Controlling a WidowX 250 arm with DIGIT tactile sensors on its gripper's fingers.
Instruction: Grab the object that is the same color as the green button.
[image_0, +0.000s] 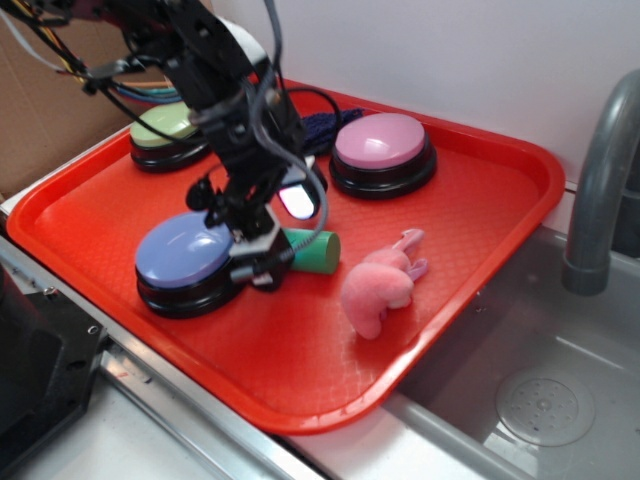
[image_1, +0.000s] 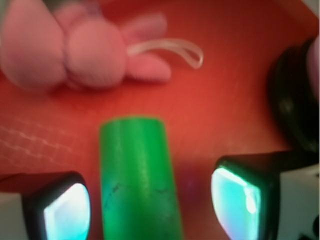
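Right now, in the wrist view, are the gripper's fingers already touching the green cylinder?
No, the green cylinder lies between the fingers, with red tray showing on both sides.

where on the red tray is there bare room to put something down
The widest bare stretch of the red tray runs along its near edge, in front of the blue button and pink plush. Another lies right of the pink button, toward the far right corner. The middle is crowded: the gripper straddles the green cylinder there.
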